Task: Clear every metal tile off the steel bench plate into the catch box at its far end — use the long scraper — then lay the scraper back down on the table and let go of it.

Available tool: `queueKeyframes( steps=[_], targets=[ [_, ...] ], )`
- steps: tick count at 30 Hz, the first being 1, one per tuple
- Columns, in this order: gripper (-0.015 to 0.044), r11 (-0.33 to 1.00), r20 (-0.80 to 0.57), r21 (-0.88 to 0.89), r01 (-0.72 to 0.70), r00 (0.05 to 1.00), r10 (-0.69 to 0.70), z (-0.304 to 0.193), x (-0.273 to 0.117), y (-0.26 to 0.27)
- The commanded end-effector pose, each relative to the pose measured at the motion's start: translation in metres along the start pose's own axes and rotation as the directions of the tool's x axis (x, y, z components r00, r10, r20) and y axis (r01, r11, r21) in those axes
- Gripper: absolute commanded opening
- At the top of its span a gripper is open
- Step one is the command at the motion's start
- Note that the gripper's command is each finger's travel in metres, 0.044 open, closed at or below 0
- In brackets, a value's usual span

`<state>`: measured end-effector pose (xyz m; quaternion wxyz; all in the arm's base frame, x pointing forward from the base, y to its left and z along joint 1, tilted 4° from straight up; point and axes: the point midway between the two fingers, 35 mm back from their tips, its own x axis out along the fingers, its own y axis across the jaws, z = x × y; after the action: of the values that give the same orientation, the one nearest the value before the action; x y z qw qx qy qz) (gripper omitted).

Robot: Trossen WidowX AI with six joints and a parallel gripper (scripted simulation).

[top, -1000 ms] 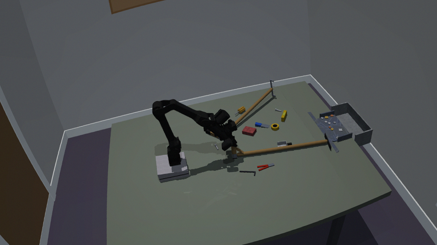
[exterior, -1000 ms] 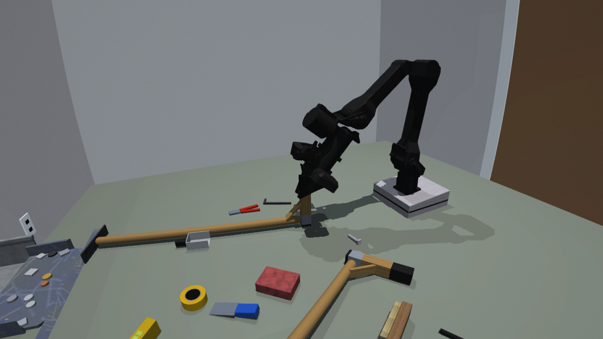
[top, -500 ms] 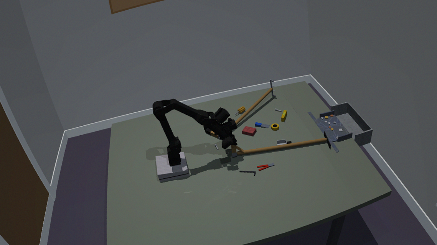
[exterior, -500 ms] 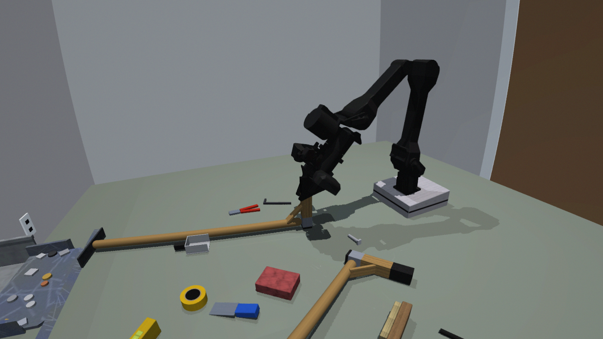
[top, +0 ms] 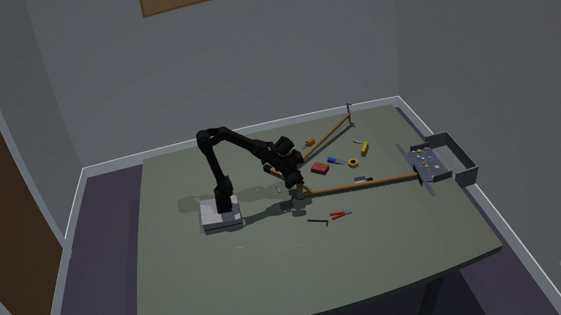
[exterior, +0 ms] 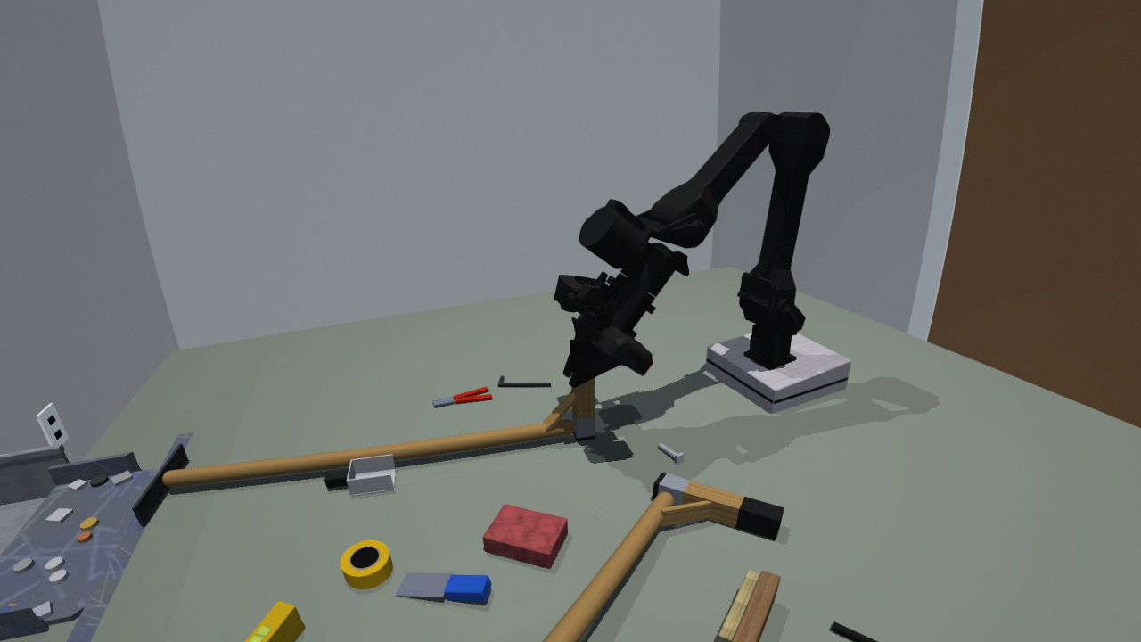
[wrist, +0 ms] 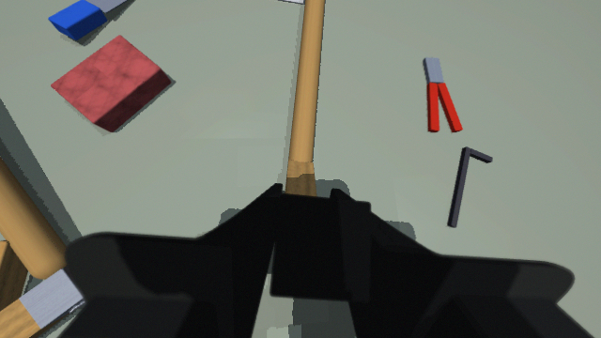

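Observation:
My gripper [top: 299, 184] [exterior: 583, 382] [wrist: 306, 193] is shut on the upright wooden grip of the long scraper [top: 342, 188] [exterior: 463, 443] [wrist: 307, 94]. The black cap shows between the fingers in the wrist view. The scraper's handle runs low over the table; contact beneath it is unclear. Its dark blade [top: 419, 177] [exterior: 160, 485] stands at the near edge of the blue-grey steel plate [top: 442, 175] [exterior: 79, 571]. Several flat tiles [top: 436, 167] [exterior: 60, 514], square and round, grey, white, orange and yellow, lie on the plate. The grey catch box [top: 469, 176] [exterior: 28, 471] is beyond.
A small white tray [top: 360, 179] [exterior: 372, 473] lies close beside the scraper handle. A wooden-handled rake [top: 327, 134] [exterior: 614, 595], red block [top: 320, 168] [exterior: 525, 535] [wrist: 110, 77] and yellow tape [top: 352, 163] [exterior: 365, 563] lie to one side; red pliers [top: 339, 214] [exterior: 471, 395] [wrist: 434, 105] and a hex key [top: 318, 220] [exterior: 526, 384] [wrist: 459, 192] to the other.

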<state>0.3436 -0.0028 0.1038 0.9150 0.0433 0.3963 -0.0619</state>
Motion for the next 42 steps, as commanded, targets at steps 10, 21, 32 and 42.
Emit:
queueKeyframes(
  steps=[10,21,32,42],
  targets=[
    [0.0,0.998,0.004,-0.047,-0.046,0.999,0.046,0.0,-0.003,0.02],
    [0.0,0.995,0.002,-0.076,-0.068,0.998,0.068,-0.001,-0.004,0.01],
    [0.0,0.994,0.002,-0.08,-0.07,0.998,0.07,-0.004,-0.007,0.002],
    [0.0,0.994,0.001,-0.081,-0.071,0.997,0.071,-0.014,-0.018,0.002]
  ],
)
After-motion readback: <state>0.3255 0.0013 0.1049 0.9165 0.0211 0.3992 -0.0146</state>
